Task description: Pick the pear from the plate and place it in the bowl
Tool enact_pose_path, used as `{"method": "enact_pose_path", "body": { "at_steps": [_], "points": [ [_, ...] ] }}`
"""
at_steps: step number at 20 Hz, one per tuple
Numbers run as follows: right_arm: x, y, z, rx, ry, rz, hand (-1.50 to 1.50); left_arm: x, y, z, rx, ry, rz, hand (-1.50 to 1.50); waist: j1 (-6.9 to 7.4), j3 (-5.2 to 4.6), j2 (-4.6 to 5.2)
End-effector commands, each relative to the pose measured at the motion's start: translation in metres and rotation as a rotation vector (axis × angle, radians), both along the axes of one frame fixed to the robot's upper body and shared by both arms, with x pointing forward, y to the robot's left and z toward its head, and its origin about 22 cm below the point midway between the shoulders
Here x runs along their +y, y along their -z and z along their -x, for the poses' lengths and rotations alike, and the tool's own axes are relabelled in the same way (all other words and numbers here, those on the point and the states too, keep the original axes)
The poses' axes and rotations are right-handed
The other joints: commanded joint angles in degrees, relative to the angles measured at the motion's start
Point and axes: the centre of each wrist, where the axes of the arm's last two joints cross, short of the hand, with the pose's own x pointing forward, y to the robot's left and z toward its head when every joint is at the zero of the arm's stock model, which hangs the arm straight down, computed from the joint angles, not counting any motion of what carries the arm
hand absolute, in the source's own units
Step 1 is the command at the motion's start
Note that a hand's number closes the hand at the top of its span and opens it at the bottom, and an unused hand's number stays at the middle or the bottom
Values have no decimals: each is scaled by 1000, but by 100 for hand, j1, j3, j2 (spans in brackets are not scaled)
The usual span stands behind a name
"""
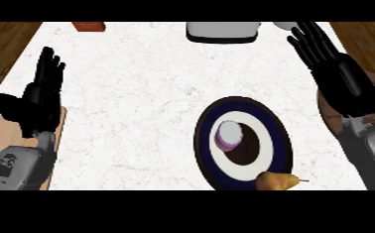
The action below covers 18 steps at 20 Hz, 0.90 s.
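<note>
Fingers (315, 41) well apart from pear (275, 180)

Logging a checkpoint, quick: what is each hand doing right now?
Left hand: open, fingers straight, holding nothing.
Right hand: open, fingers straight, holding nothing.

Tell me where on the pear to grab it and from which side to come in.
Grip the pear across its rounded body, not the thin stem pointing right. It lies on its side at the near rim of the plate, so coming down from above with the right robot hand, fingers straddling the body, looks best.
</note>
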Motion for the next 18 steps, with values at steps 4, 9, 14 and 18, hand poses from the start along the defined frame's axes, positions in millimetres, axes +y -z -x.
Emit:
{"method": "enact_pose_path", "body": {
  "at_steps": [4, 9, 14, 18],
  "points": [
    [-49, 65, 65, -88, 293, -317, 150, 24, -8, 12, 1, -20, -153, 0, -526, 150, 112],
    [-114, 140, 131, 89, 974, -356, -150, 35, 3, 21, 79, -45, -185, 0, -1109, 179, 128],
    [-94, 178, 231, -167, 863, -334, -150, 26, 3, 31, 106, 46, -200, 0, -525, 121, 110],
    [-91, 179, 284, -147, 837, -128, -150, 1, -20, 19, 53, 94, -219, 0, -237, 100, 172]
  ]
}}
